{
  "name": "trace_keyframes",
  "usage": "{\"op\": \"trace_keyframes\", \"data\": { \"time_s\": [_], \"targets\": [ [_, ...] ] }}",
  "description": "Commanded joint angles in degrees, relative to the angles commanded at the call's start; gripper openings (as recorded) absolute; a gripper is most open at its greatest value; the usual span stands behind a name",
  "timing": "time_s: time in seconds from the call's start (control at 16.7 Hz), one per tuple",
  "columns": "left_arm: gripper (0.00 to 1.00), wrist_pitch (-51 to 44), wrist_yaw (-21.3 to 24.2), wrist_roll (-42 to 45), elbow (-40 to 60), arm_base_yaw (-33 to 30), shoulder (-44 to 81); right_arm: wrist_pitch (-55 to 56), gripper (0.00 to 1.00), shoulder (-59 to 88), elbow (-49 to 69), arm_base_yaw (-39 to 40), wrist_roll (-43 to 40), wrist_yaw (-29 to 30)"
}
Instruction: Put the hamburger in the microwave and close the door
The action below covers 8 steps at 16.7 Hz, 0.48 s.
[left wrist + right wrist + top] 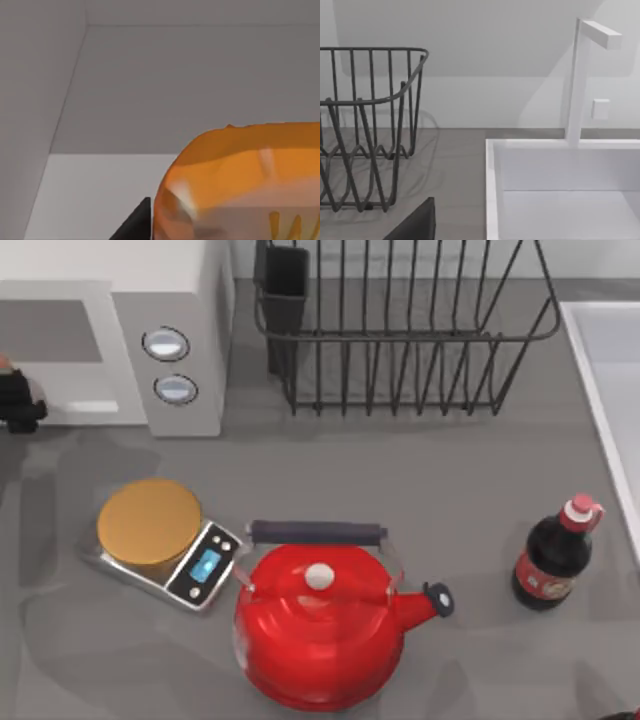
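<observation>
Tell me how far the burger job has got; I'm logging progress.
Nothing looks finished. In hand: the hamburger sits right at the left end effector, with grey cavity walls of the microwave behind it. Left: leave it inside, withdraw, close up. The right end effector idles facing the sink.

At the top view's 9 o'clock edge, the left arm's matte black, blocky gripper (pixel 20 400) shows as dark, chunky, angular segments. In the left wrist view, a black wedge-shaped fingertip (pixel 136 225) rises at 6 o'clock. The right wrist view shows a similar flat black angular finger (pixel 417 225) near 7 o'clock.
</observation>
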Motion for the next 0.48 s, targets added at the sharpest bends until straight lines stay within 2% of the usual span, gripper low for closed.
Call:
{"op": "trace_keyframes", "data": {
  "time_s": [0.24,0.48],
  "targets": [
    [0.00,-2.3,-0.3,-0.2,5.7,-0.7,3.9,0.0,1.00,0.0,0.0,0.0,0.0,0.0],
    [0.00,-6.6,-1.2,-0.5,17.1,-1.8,10.4,0.0,1.00,0.0,0.0,0.0,0.0,0.0]
  ]
}}
